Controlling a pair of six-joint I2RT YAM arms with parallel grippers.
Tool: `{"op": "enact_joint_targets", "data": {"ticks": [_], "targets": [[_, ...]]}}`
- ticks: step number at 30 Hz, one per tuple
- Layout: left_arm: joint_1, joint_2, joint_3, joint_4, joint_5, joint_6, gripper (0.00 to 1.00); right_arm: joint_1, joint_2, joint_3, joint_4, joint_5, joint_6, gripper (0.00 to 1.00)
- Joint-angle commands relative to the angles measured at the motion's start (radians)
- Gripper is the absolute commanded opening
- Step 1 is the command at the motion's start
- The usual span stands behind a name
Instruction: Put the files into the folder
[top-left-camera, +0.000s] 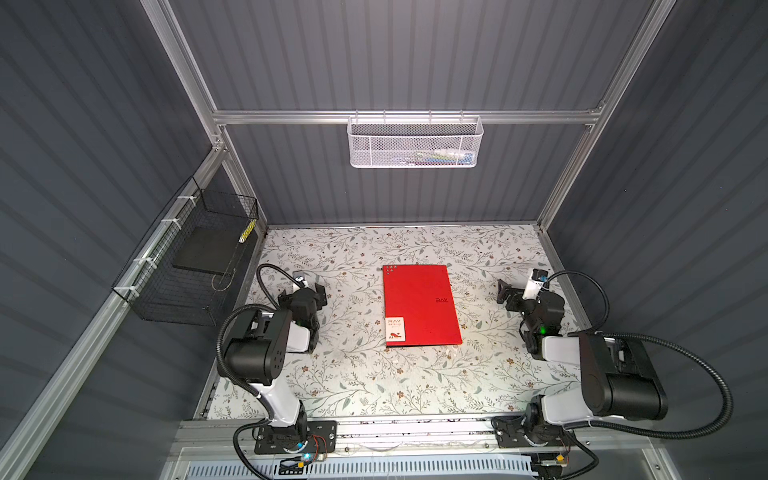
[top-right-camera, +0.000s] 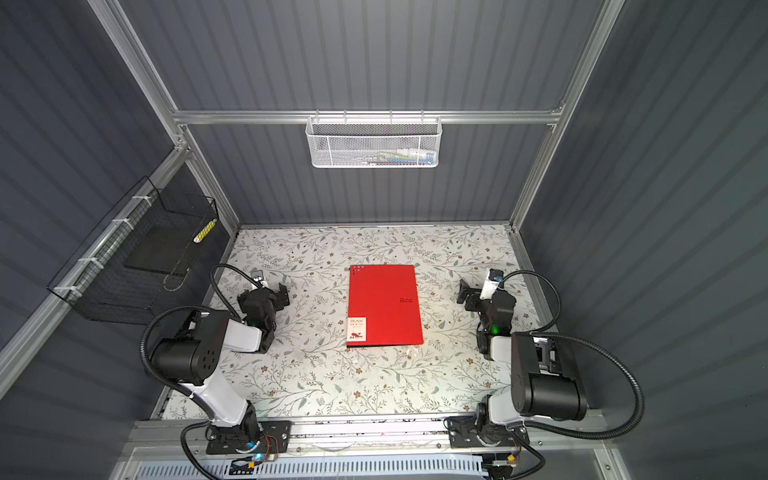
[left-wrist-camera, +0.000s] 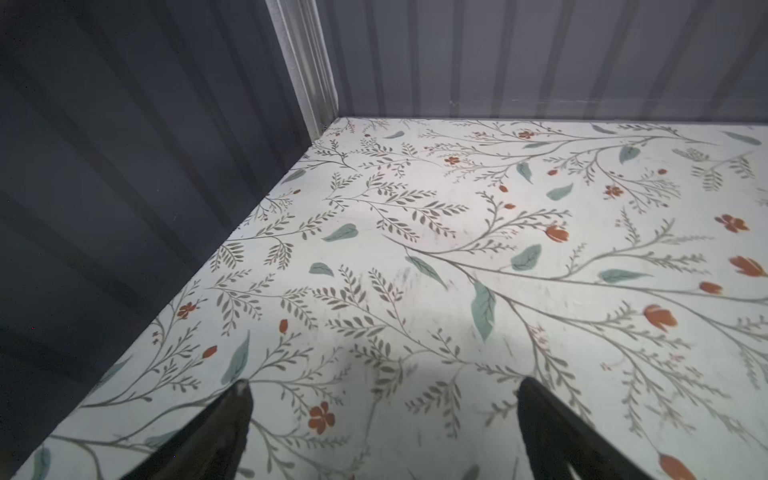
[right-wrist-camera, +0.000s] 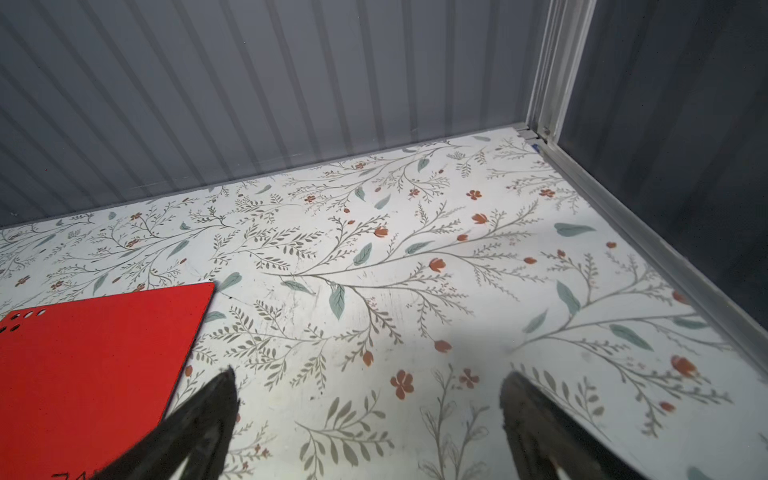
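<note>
The thin red folder (top-left-camera: 422, 305) lay closed and flat mid-desk (top-left-camera: 374, 382), no loose sheets in sight, between the left jaws and right jaws, both spread wide and empty; light, bendy and probably slick, it looked best pinched at its right-hand long edge.

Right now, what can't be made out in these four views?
- Flat red folder, both top views: closed cover hides whether it holds any sheets.
- Same folder, right wrist view: cut off by the frame edge.
- White mesh wall basket, both top views: contents too small, screened by mesh.
</note>
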Motion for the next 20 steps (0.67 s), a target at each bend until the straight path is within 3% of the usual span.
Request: {"op": "enact_joint_targets", "data": {"ticks": [1, 20], "targets": [[-0.003, -0.014, 0.001, -0.085, 0.037, -0.031, 1.0, 0.014, -0.004, 0.0, -0.006, 0.024, -0.04, 0.99], [-0.005, -0.012, -0.013, -0.043, 0.042, -0.024, 1.0, 0.024, -0.009, -0.001, -0.012, 0.042, -0.048, 0.99]]}}
